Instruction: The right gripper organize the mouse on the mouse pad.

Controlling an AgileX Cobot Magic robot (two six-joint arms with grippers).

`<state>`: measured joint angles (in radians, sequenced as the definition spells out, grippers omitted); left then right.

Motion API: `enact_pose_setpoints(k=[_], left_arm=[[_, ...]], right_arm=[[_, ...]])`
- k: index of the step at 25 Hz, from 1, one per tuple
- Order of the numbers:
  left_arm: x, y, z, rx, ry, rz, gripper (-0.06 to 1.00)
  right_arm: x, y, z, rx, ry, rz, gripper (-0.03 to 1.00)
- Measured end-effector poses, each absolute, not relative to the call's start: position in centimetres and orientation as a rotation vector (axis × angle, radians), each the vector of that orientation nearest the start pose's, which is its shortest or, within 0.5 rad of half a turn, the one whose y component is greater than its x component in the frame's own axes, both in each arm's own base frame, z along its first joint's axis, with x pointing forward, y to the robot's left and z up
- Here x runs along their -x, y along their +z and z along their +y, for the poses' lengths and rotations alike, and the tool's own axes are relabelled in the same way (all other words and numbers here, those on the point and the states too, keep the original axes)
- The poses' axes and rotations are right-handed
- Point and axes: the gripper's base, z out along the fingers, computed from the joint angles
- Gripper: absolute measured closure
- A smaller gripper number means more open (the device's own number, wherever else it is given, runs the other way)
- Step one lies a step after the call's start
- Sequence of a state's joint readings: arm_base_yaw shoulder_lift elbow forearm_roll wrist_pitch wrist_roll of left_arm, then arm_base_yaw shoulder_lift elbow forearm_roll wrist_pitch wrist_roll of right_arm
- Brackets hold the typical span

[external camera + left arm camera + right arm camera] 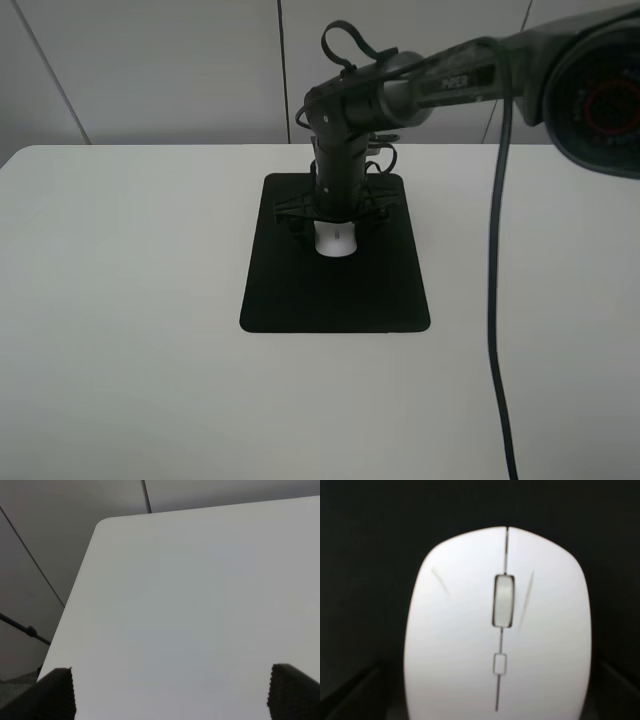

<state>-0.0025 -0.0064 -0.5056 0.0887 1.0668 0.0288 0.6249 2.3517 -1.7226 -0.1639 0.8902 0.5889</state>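
The mouse [335,241] lies on the mouse pad [300,295], upper middle of the high view. The right tool [335,214] hangs directly over it, spread wide and gripping nothing. I'd judge this is the release. Next, lift straight up without nudging the mouse. The left tool [172,685] is spread too.

A white table [200,605] lies below the fingers [55,695] of the left gripper [170,692] — beyond them, past its rounded corner, grey wall panels [75,510].
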Motion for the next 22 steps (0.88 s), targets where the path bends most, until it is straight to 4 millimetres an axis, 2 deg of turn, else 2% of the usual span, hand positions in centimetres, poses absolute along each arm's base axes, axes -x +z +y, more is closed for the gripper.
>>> enact_pose_setpoints(k=[5, 6, 14, 18, 22], left_arm=[[0.7, 27.9, 0.7, -0.027, 0.122, 2.037, 0.16], [0.7, 27.9, 0.7, -0.027, 0.122, 2.037, 0.16], [0.7, 27.9, 0.7, -0.027, 0.122, 2.037, 0.16], [0.7, 27.9, 0.7, -0.027, 0.122, 2.037, 0.16], [0.7, 27.9, 0.7, -0.027, 0.122, 2.037, 0.16]], right_arm=[[-38.4, 12.2, 26.4, 0.177, 0.004, 2.907, 0.14], [-38.4, 12.2, 26.4, 0.177, 0.004, 2.907, 0.14], [-37.7, 18.2, 26.0, 0.205, 0.095, 2.831, 0.14], [-36.6, 19.4, 24.0, 0.194, 0.098, 2.834, 0.14], [-35.2, 19.2, 20.1, 0.115, 0.122, 2.889, 0.14]])
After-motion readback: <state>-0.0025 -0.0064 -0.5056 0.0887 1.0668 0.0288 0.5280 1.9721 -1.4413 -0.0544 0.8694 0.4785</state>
